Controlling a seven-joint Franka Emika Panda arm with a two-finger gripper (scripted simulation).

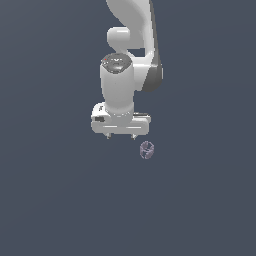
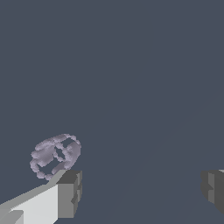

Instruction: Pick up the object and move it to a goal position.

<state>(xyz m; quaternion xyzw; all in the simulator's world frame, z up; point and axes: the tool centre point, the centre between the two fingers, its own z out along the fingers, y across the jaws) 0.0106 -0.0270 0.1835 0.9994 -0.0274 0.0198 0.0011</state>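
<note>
Counting what you have in front of you:

Arms: one white arm, reaching down from the top of the exterior view.

Grippers: one gripper, pointing downward, with two short fingertips showing under its white body.

Fingers: two grey fingers in the wrist view, set far apart with bare floor between them, so your jaws stand wide open and hold nothing.

Objects: one object, small, pale purple-grey and roundish, with open gaps that show the floor through it.

Object position: it lies on the floor, just below the gripper and off toward the exterior view's right; it is outside the gap between the fingers. In the wrist view the object sits just beside the outer corner of one finger; you cannot tell whether they touch.

Floor: one plain dark grey-blue surface fills both views.
</note>
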